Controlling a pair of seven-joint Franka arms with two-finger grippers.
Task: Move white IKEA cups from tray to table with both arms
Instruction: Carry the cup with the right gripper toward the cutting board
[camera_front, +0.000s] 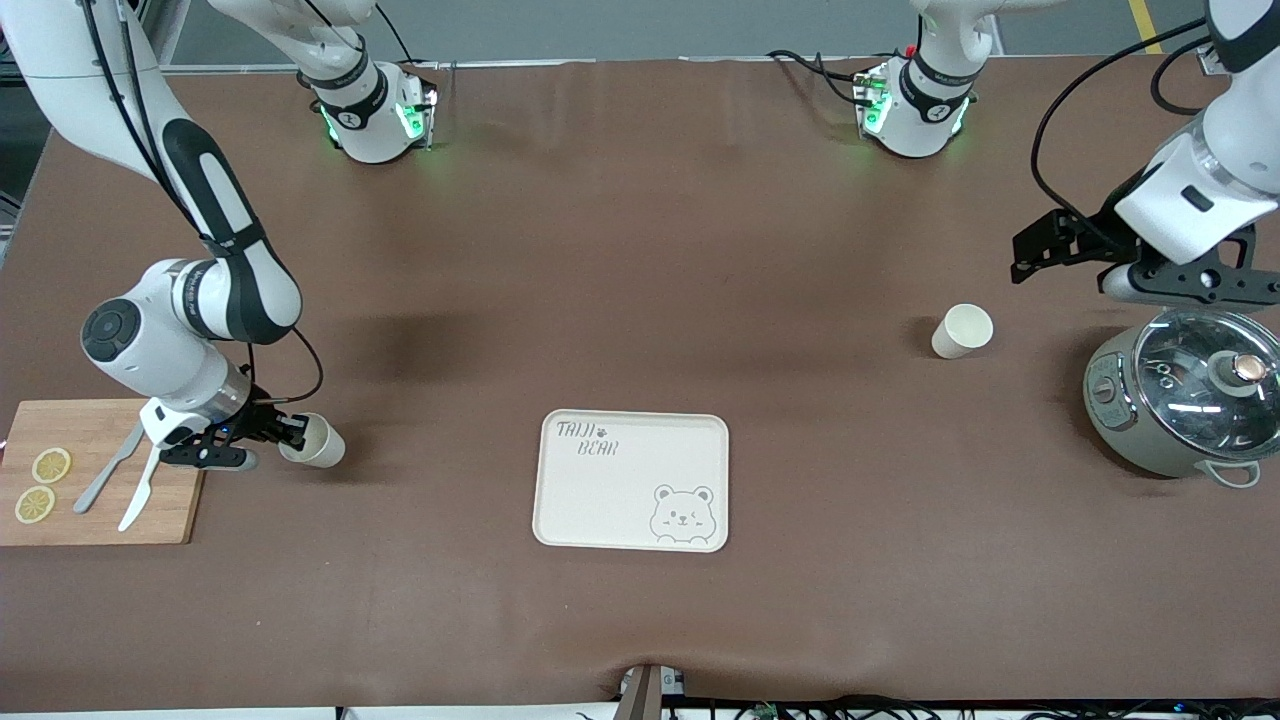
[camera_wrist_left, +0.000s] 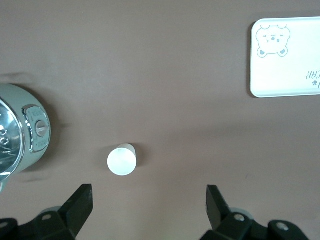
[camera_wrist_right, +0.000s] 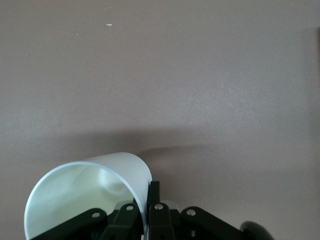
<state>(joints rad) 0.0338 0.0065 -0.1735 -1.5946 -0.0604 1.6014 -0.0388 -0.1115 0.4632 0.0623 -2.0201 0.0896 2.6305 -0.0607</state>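
One white cup (camera_front: 962, 331) stands on the brown table toward the left arm's end; it also shows in the left wrist view (camera_wrist_left: 121, 160). My left gripper (camera_front: 1040, 255) hangs open and empty above the table between that cup and the pot, its fingertips (camera_wrist_left: 81, 202) wide apart. My right gripper (camera_front: 290, 432) is shut on the rim wall of the other white cup (camera_front: 318, 441), beside the cutting board; the wrist view shows one finger inside and one outside the cup wall (camera_wrist_right: 95, 192). The cream bear tray (camera_front: 632, 480) lies near the table's middle.
A grey-green pot with a glass lid (camera_front: 1185, 390) stands under the left arm's wrist. A wooden cutting board (camera_front: 90, 475) with lemon slices and two knives lies at the right arm's end.
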